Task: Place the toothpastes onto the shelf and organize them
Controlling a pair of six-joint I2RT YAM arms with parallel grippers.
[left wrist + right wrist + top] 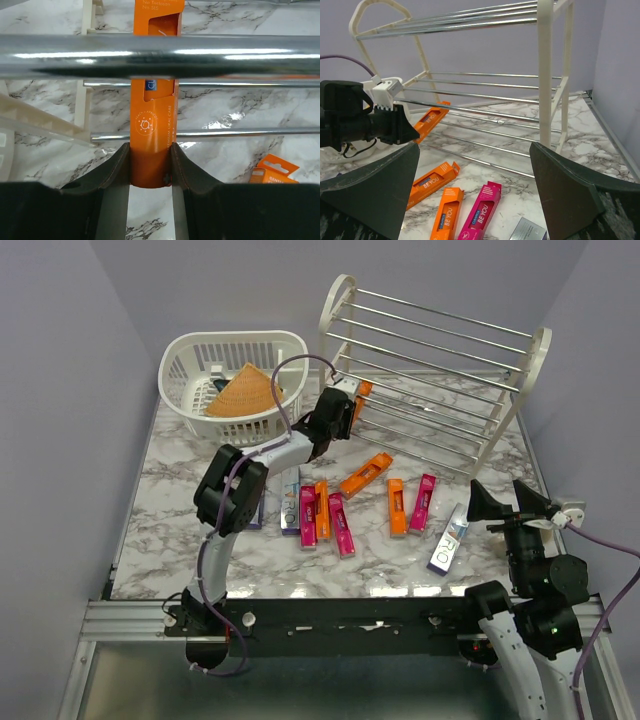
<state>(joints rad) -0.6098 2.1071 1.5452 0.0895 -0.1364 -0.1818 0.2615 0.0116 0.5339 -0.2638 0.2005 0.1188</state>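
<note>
Orange toothpaste carton (pixel 152 131) is being gripped by left fingers (pixel 116 176) among shelf (pixel 225 55) rods near counter's (pixel 175 512) far edge; right fingers (pixel 566 196) are being held wide open, empty.

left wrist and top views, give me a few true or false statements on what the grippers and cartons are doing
1. The left gripper is shut on an orange toothpaste carton. True.
2. The right gripper holds a pink carton. False: its jaws stand open with nothing between them.
3. The white basket holds a tan woven cone. True.
4. The silver toothpaste carton lies on the shelf. False: it lies on the marble table, near the right arm.
</note>
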